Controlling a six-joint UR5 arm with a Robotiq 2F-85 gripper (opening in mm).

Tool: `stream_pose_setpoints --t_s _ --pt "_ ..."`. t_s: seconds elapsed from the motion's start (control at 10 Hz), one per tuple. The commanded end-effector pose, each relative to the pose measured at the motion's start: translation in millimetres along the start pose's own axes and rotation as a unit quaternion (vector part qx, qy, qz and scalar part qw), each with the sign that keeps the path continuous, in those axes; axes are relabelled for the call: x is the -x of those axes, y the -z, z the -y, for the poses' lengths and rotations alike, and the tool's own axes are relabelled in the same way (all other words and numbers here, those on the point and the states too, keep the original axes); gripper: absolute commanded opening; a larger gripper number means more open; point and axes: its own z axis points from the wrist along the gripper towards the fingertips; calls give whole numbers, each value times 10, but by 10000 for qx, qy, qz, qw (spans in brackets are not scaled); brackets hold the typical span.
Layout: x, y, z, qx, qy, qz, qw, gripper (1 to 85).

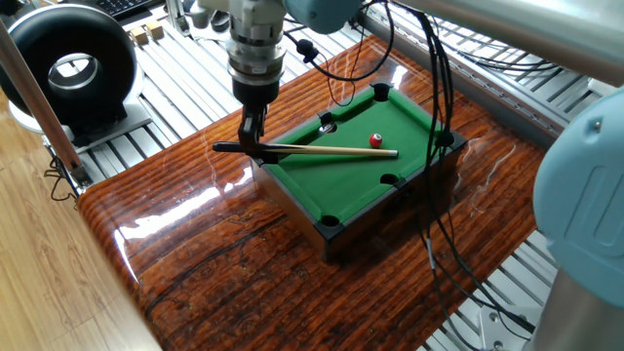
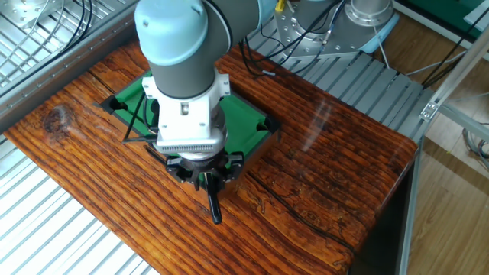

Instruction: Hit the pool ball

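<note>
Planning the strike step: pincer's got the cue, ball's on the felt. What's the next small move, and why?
Probably swing the cue tip sideways toward the red ball. The pincer grips the cue's dark butt end beyond the mini pool table, and the tip lies on the felt just past the ball, beside it rather than behind it.

Grey robot arm over a glossy wooden tabletop (image 2: 321, 168), pincer (image 2: 208, 182) pointing down and clamped on a black cue butt (image 2: 215, 206), green mini pool table (image 2: 256, 124) partly hidden behind it
</note>
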Motion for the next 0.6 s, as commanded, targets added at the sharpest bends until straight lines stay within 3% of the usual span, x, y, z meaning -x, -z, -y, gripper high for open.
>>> stream_pose_setpoints --t_s 0.0,0.2,0.5 --pt "33 -22 -5 -31 -51 -146 9999 480" --pt "34 -24 15 -114 -87 -215 9997 453" --pt "36 -35 -14 -50 -127 -220 9997 437"
